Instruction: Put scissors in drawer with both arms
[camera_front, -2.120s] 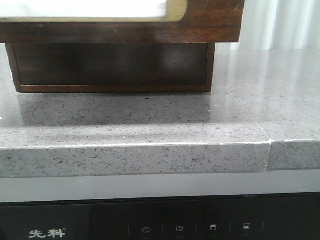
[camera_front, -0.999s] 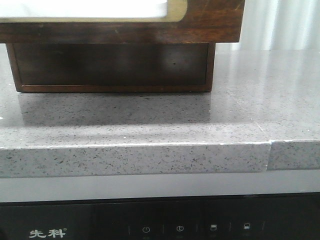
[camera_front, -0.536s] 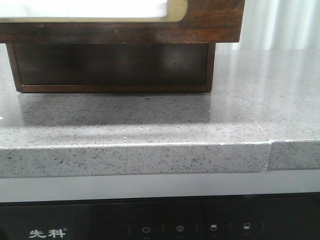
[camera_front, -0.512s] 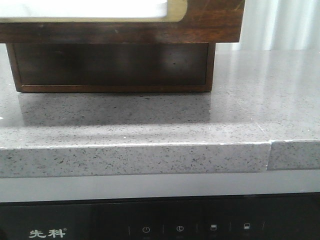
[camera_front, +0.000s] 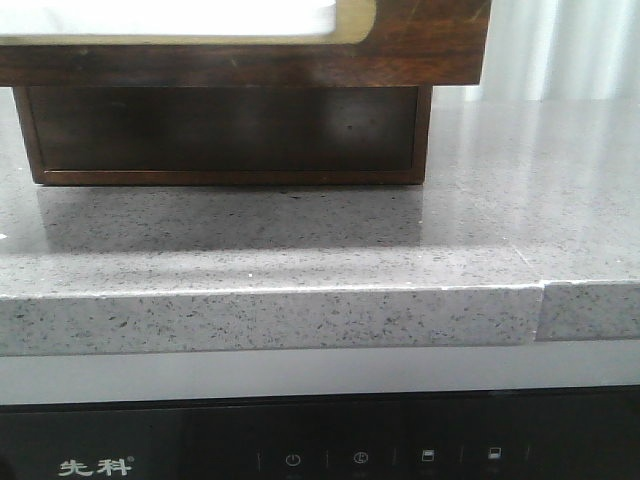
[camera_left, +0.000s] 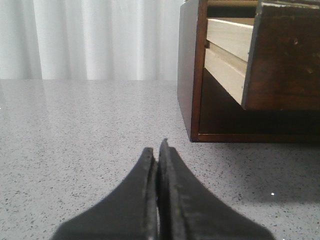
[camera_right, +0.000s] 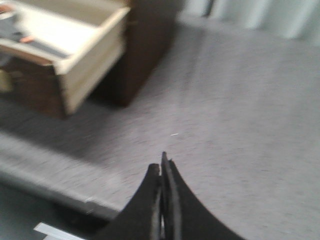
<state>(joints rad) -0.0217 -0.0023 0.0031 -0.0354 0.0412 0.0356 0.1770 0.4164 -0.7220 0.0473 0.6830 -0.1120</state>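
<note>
The dark brown drawer (camera_front: 420, 50) is pulled out from the top of a wooden cabinet (camera_front: 220, 135), and its half-round notch and pale interior show. It also shows in the left wrist view (camera_left: 285, 55) and in the right wrist view (camera_right: 90, 65). In the blurred right wrist view, the scissors (camera_right: 17, 32) lie inside the drawer as a grey shape with an orange spot. My left gripper (camera_left: 157, 147) is shut and empty, low over the counter beside the cabinet. My right gripper (camera_right: 163, 161) is shut and empty, over the counter away from the drawer. Neither arm shows in the front view.
The grey speckled stone counter (camera_front: 300, 240) has a front edge with a seam (camera_front: 540, 300) at the right. A black appliance panel (camera_front: 300, 455) sits below it. White curtains (camera_left: 90, 40) hang behind the counter.
</note>
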